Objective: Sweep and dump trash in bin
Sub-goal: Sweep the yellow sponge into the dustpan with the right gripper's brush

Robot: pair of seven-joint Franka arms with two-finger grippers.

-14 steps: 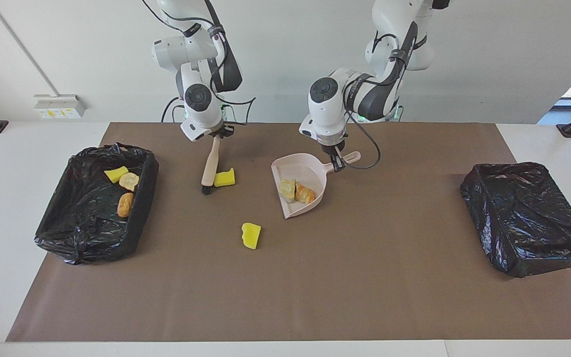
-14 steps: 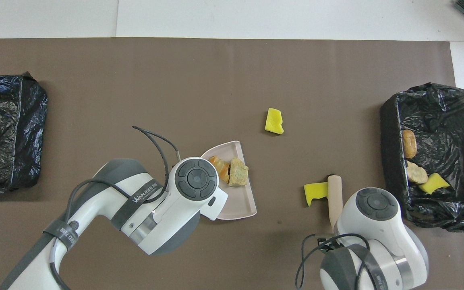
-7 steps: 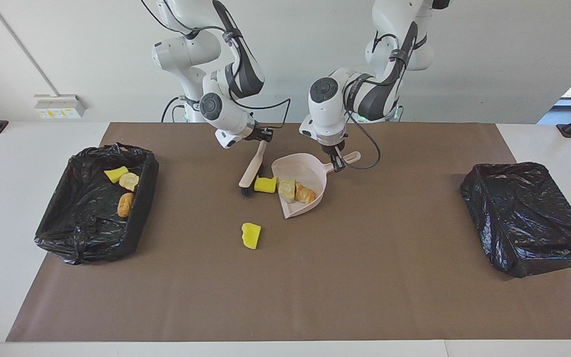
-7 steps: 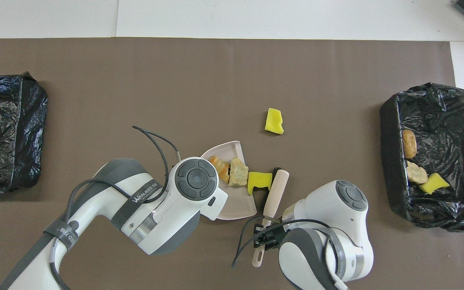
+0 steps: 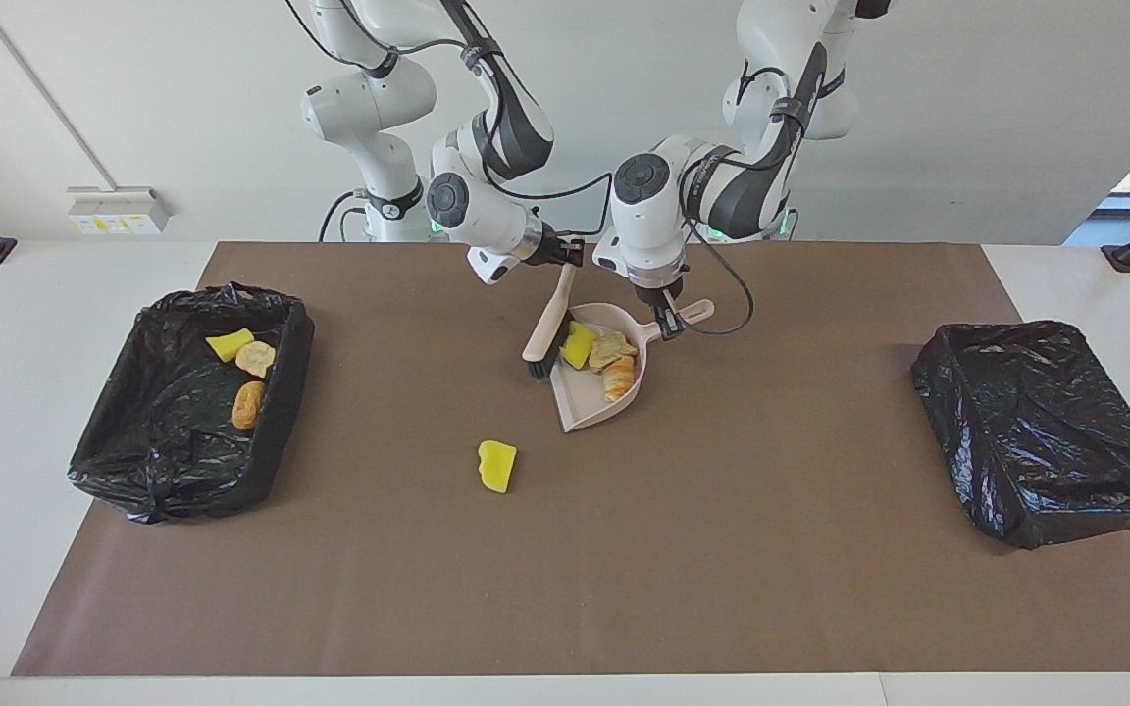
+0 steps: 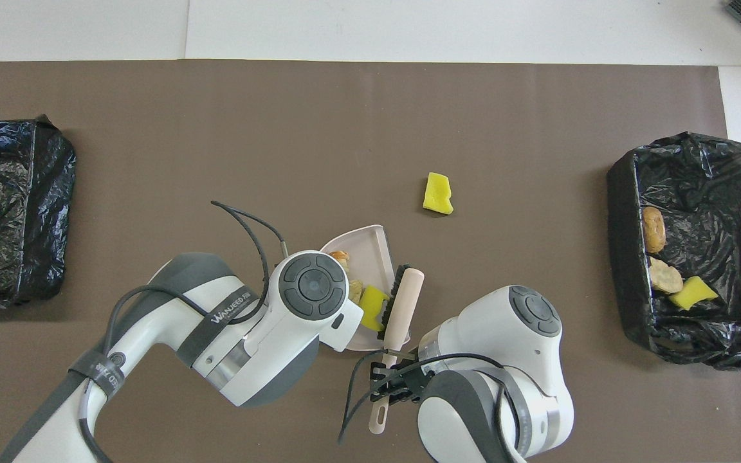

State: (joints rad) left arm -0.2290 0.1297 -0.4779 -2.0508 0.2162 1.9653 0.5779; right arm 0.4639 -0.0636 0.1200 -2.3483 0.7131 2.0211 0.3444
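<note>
My left gripper (image 5: 668, 320) is shut on the handle of the pale pink dustpan (image 5: 589, 408), which rests on the mat. The pan (image 6: 374, 249) holds three pieces of trash: a yellow chunk (image 5: 578, 345) and two tan pieces (image 5: 616, 363). My right gripper (image 5: 566, 254) is shut on the beige brush (image 5: 547, 324), tilted with its black bristles at the pan's mouth, against the yellow chunk (image 6: 372, 299). Another yellow chunk (image 5: 496, 466) lies loose on the mat, farther from the robots than the pan. In the overhead view the left gripper is hidden under its wrist.
A black-lined bin (image 5: 281, 417) at the right arm's end holds a yellow chunk (image 5: 230, 344) and two tan-brown pieces (image 5: 251, 382). A second black-lined bin (image 5: 1051, 431) sits at the left arm's end. A brown mat (image 5: 722, 549) covers the table.
The right arm swept the brush toward the left arm's end, pushing the yellow chunk into the dustpan and shoving the two tan pieces deeper. The left arm and pan stayed put.
</note>
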